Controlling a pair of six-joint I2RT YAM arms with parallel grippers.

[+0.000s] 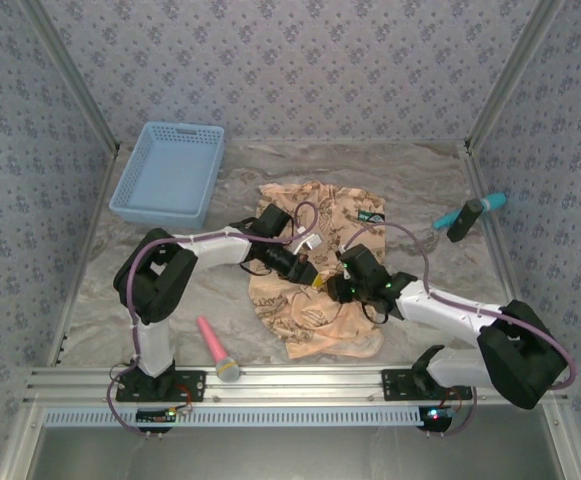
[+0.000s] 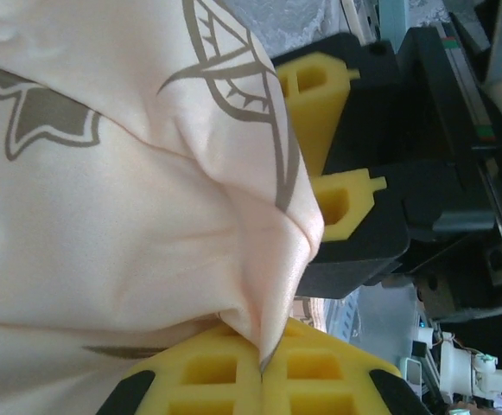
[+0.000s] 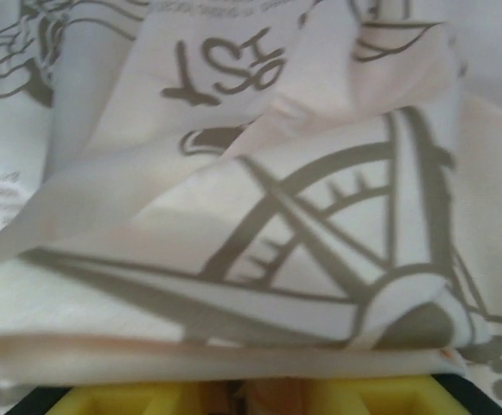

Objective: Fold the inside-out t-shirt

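While the t-shirt [image 1: 315, 320] lies bunched at the middle of the table, a pleat of it is pinched tight in the closed left gripper [image 2: 261, 365]. The right gripper [image 2: 324, 147], close beside that pinch, is seen with its jaws parted and nothing clamped between them. The step in hand is judged to be getting hold of the cloth for spreading, and no neat fold is made yet. Next, a free edge would need to be taken by the right gripper and the cloth drawn flat. Sleeves, collar and hem cannot be told apart, cloth under both wrists is hidden, and the right wrist view is blurred. A basket [image 1: 170, 170] stands far left.
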